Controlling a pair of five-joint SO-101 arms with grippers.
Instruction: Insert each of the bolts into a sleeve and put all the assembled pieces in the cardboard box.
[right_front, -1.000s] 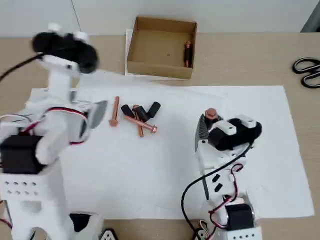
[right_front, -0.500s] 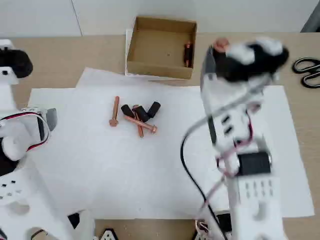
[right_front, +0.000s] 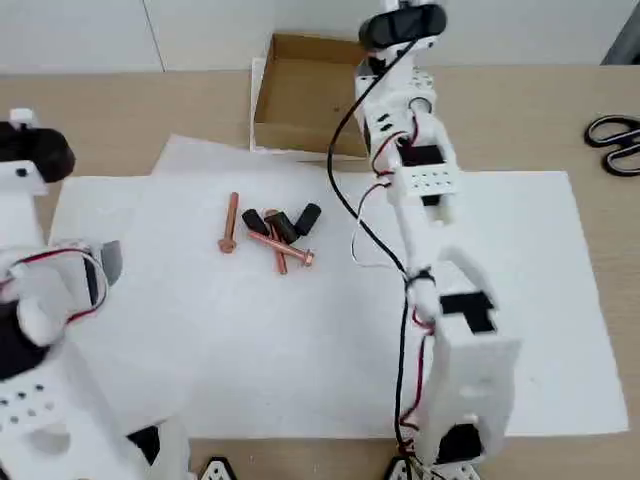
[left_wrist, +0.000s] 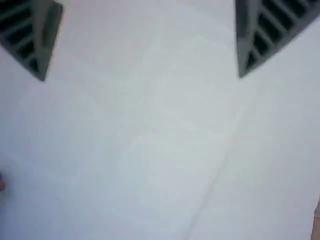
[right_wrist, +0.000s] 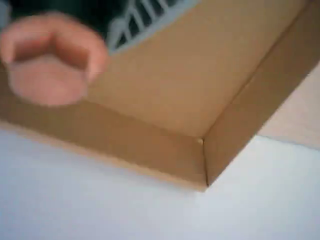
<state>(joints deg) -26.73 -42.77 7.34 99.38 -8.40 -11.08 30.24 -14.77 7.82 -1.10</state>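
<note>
Starting at the right gripper (right_wrist: 92, 30), we see a ribbed finger (right_wrist: 145, 20) set against a piece whose copper bolt head (right_wrist: 50, 60) sticks out close to the wrist camera. We judge the gripper clamped on that piece, though we cannot tell whether a sleeve is already on it. It hangs over the inside of the cardboard box (right_wrist: 150, 150), near one corner. In the high view the right arm (right_front: 420, 170) stretches across the white paper (right_front: 300, 340) to the cardboard box (right_front: 290, 137) and covers its right part, so we cannot tell what already lies inside.

The left gripper (left_wrist: 140, 75) has its fingers wide apart with nothing between them. It sits over bare paper near the sheet's left edge, well apart from the loose parts.

Between the arms, on the paper, one bolt (right_front: 230, 222) lies alone, just beside two more bolts (right_front: 292, 252) that cross among three black sleeves (right_front: 307, 217).

We judge the task partway done. One piece is at the box, ready to be let go, while three bolts and three sleeves are not yet joined or boxed. Scissors (right_front: 615, 140) lie at the far right of the table (right_front: 520, 110).
</note>
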